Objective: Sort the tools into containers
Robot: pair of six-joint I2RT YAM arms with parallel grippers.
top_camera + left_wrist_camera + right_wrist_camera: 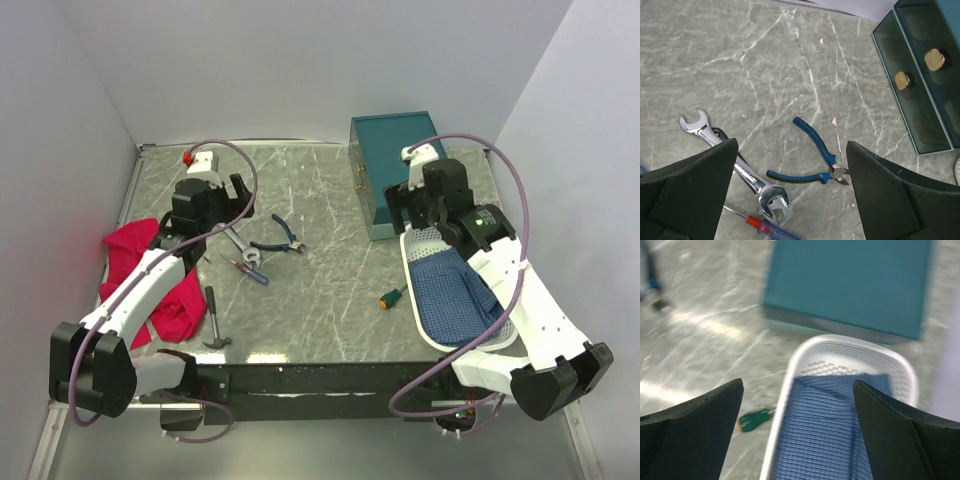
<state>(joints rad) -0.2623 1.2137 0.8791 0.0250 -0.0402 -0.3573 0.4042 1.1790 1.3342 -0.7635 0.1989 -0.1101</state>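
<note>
Pliers [812, 140] lie well below and to the right of the left pincer [791, 165], released wide; bring it over them and lower it straight, centred across the 2 handles. Right pincer [797, 390], released too, hovers above the basket [840, 341].

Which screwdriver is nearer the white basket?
The stubby orange-and-green screwdriver, lying just left of the basket; the red-and-blue screwdriver lies far off across the table, beside the wrench.
</note>
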